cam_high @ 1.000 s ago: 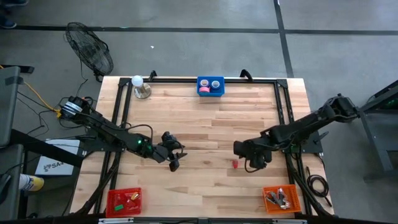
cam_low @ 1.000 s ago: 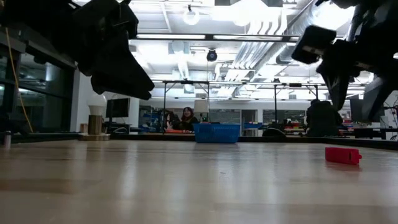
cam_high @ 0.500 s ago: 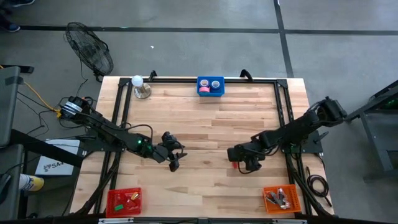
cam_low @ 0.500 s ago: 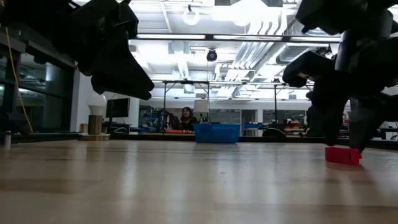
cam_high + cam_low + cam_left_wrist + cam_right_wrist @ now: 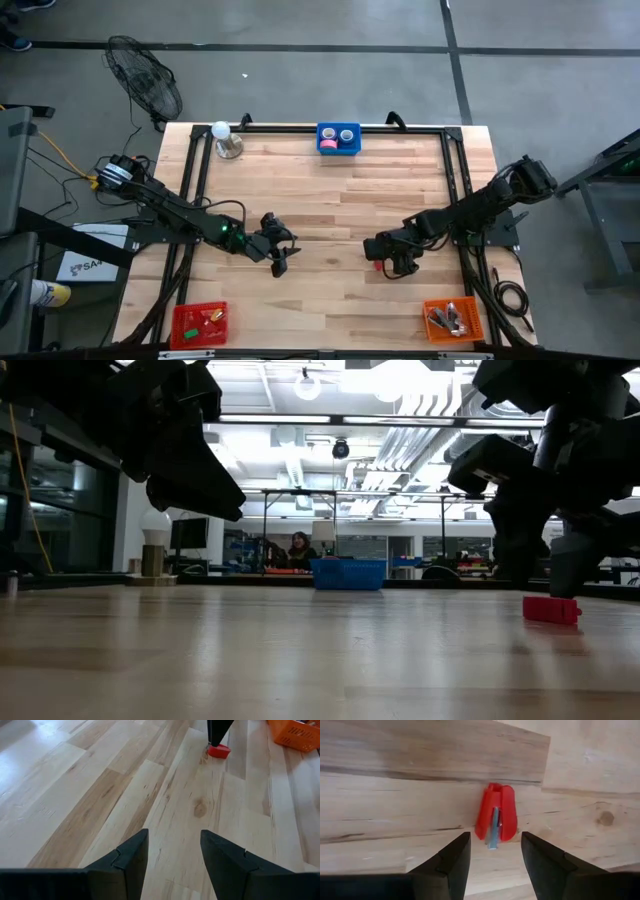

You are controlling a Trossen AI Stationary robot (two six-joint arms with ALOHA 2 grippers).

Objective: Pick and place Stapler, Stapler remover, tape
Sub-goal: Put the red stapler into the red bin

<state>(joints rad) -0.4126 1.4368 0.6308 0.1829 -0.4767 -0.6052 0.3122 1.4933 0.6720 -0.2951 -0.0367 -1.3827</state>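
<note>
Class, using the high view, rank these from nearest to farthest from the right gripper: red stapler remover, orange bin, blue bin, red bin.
From the right gripper:
1. Red stapler remover, right under it.
2. Orange bin, near-right corner.
3. Blue bin, far edge.
4. Red bin, near-left corner.

A pale wooden desk [image 5: 330, 200] with visible grain and knots carries a glossy red plastic staple remover [image 5: 495, 819] with a metal blade, framed by the matt black fingers of the right end effector [image 5: 492, 855].
</note>
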